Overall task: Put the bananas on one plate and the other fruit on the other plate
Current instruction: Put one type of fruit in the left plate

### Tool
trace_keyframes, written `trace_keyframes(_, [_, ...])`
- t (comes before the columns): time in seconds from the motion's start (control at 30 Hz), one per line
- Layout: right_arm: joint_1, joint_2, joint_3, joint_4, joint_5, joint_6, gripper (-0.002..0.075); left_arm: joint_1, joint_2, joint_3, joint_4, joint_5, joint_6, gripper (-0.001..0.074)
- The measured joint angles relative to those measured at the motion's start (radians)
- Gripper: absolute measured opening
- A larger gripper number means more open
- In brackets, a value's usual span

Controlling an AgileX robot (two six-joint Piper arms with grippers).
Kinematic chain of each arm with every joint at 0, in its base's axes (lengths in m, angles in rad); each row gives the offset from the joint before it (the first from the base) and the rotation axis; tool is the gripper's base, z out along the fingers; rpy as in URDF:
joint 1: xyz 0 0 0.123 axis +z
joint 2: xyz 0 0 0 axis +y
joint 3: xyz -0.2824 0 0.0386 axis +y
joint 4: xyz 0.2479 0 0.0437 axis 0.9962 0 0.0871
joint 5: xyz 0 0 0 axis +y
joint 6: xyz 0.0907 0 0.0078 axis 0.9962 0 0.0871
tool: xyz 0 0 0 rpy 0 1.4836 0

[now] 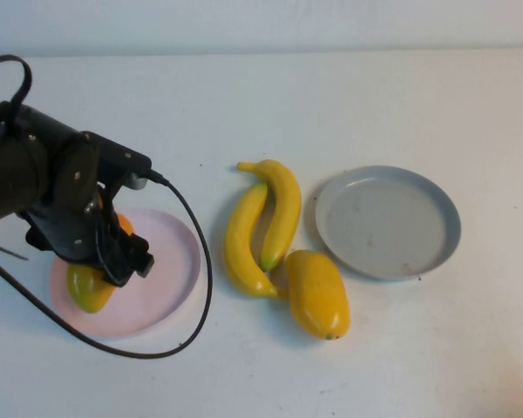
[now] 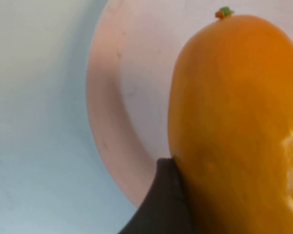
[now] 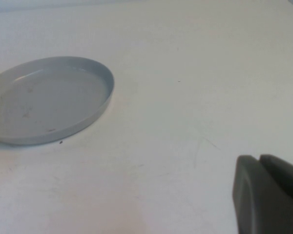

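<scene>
1. The left end effector [image 1: 105, 252] sits low over the pink plate [image 1: 170, 261] at the left of the surface [image 1: 261, 104], with a mango [image 1: 89, 287] at its fingers; the fruit's green-yellow end pokes out on the near-left side of the plate.
2. In the left wrist view that mango [image 2: 234, 126] fills much of the picture, and one dark finger [image 2: 161, 200] lies against its skin. The other finger is out of sight, so whether the left end effector pinches the fruit cannot be told.
3. The right end effector [image 3: 268, 195] shows only in its wrist view, as two dark fingers side by side with a thin seam between them, pressed together and holding nothing. It hangs above bare surface, well apart from the grey-blue plate [image 3: 49, 100].
4. The two bananas [image 1: 261, 222] lie in the middle, touching each other, between the two plates.
5. The second mango [image 1: 318, 292] lies just in front of the bananas, touching the tip of one, near the grey-blue plate's [image 1: 388, 222] near-left rim.
6. The grey-blue plate holds nothing but small dark specks.
7. Open white surface runs behind the plates to a pale wall, and also along the near right.
8. A black cable [image 1: 196, 287] loops round the pink plate's right and near sides.
</scene>
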Motion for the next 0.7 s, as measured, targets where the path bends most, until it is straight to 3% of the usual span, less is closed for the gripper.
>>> trace_keyframes(0.33, [0.0,0.0,0.0,0.0,0.0,0.0,-0.0017,0.067,0.094,0.0,-0.021,-0.034,-0.009,0.0546])
trace_keyframes(0.53, [0.0,0.0,0.0,0.0,0.0,0.0,-0.0017,0.067,0.095,-0.002,-0.029,-0.031,-0.022,0.0664])
trace_keyframes(0.7, [0.0,0.0,0.0,0.0,0.0,0.0,-0.0017,0.067,0.096,-0.087,-0.032,0.077,-0.048,0.0668])
